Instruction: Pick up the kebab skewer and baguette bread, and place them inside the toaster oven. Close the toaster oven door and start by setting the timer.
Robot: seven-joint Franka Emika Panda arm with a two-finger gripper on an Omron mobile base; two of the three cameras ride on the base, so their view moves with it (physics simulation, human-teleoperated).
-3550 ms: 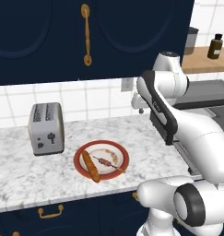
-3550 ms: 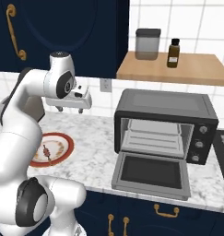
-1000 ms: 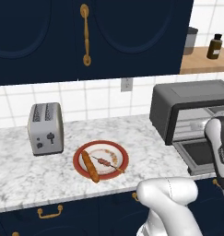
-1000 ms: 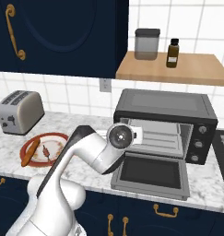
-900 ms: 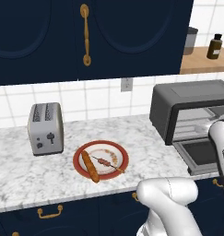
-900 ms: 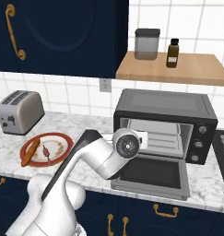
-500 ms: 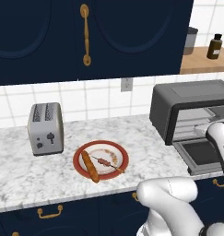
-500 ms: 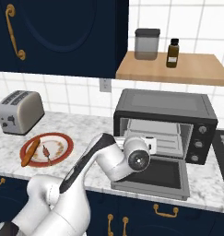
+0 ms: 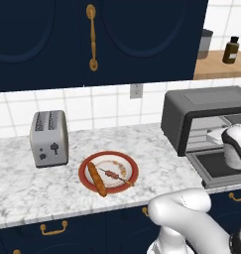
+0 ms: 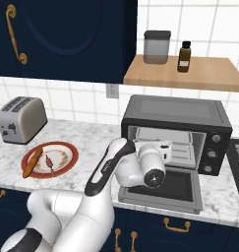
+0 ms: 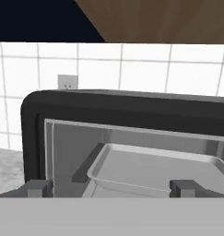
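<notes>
Your gripper (image 11: 111, 188) stands with jaws spread fully wide, holding nothing, touching nothing, facing the tray (image 11: 155, 168) inside the toaster oven (image 10: 177, 128).

Toaster oven (image 9: 206, 116) right side beyond the left base view's edge.

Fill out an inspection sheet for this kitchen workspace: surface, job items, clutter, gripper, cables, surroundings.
Surface: marble counter.
Job items: kebab skewer and baguette bread lie side by side on the red-rimmed plate; toaster oven stands at the right, its toaster oven door dropped open, a grey tray inside.
Clutter: silver toaster left of the plate.
Gripper: gripper open, empty, facing the oven cavity.
Cables: nothing seen.
Surroundings: wall outlet, navy cabinets, wooden shelf with a canister and brown bottle.
</notes>
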